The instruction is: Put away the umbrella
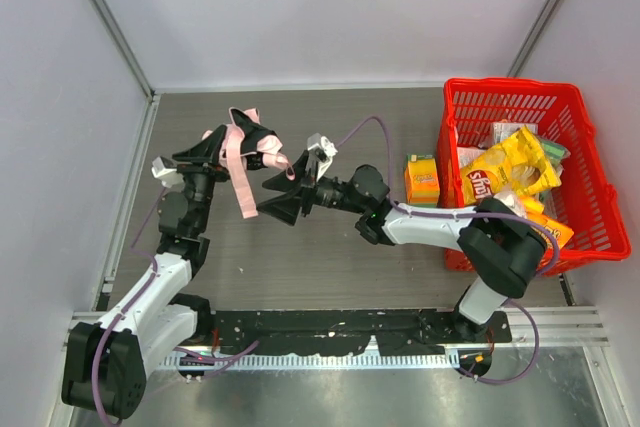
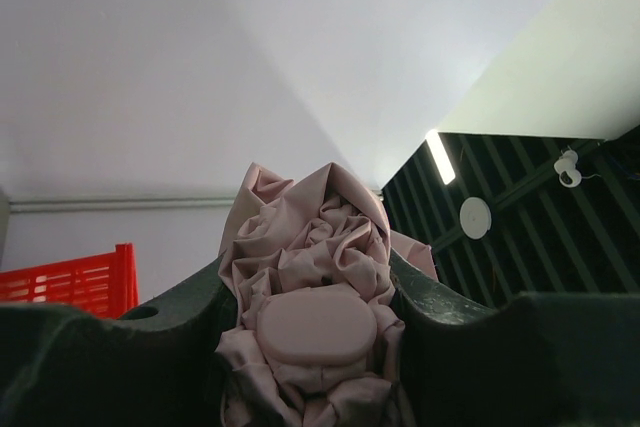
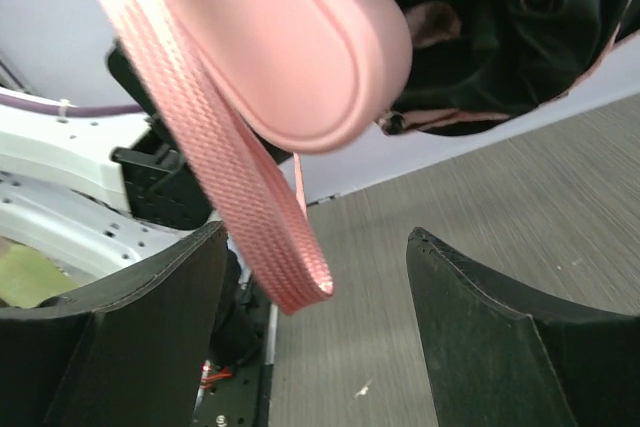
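Well left of the red basket (image 1: 505, 97), the umbrella (image 1: 240, 147) is held off the counter (image 1: 330, 257). Its bunched fabric is clamped between the left fingers (image 2: 120, 367), letting the strap (image 3: 240, 207) dangle. The right fingers (image 3: 150, 327) stand wide beside the strap, likely to catch it.

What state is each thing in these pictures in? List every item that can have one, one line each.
umbrella: collapsed, fabric bunched and unwrapped, held up by the left hand
strap: unfastened, hanging loose
left hand: shut on the umbrella
right hand: open, strap dangling in its gap
basket: upright, holding snack packets
orange carton: outside the basket, beside it
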`<action>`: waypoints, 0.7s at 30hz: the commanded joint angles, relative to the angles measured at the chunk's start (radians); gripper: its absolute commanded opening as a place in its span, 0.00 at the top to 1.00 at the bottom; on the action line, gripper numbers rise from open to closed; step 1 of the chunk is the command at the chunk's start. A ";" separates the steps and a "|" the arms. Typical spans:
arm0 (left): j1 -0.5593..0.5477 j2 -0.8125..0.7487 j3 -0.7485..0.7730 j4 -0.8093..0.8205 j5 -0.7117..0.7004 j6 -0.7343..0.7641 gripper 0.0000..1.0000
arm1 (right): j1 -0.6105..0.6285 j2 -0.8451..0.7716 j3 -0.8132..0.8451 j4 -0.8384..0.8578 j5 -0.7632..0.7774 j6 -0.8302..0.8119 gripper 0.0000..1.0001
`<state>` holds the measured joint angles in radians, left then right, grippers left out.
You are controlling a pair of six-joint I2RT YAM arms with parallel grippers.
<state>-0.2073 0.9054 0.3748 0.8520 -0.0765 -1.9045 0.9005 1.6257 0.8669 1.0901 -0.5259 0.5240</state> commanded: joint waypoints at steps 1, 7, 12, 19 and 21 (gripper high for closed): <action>0.003 -0.026 0.007 0.036 0.009 -0.042 1.00 | 0.020 0.043 0.053 0.043 0.061 -0.119 0.24; 0.003 -0.026 0.004 0.018 0.009 -0.047 1.00 | 0.058 0.112 0.095 0.090 0.093 -0.145 0.27; 0.002 -0.026 0.006 0.007 0.015 -0.059 1.00 | 0.075 0.163 0.095 0.117 0.228 -0.220 0.37; 0.002 -0.031 0.003 0.002 0.026 -0.076 1.00 | 0.090 0.177 0.106 0.120 0.287 -0.268 0.67; 0.002 -0.025 0.001 0.021 0.033 -0.088 1.00 | 0.095 0.168 0.090 0.106 0.285 -0.283 0.87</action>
<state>-0.2073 0.9035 0.3695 0.7906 -0.0658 -1.9438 0.9836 1.8076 0.9314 1.1316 -0.2852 0.3016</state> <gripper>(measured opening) 0.429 0.247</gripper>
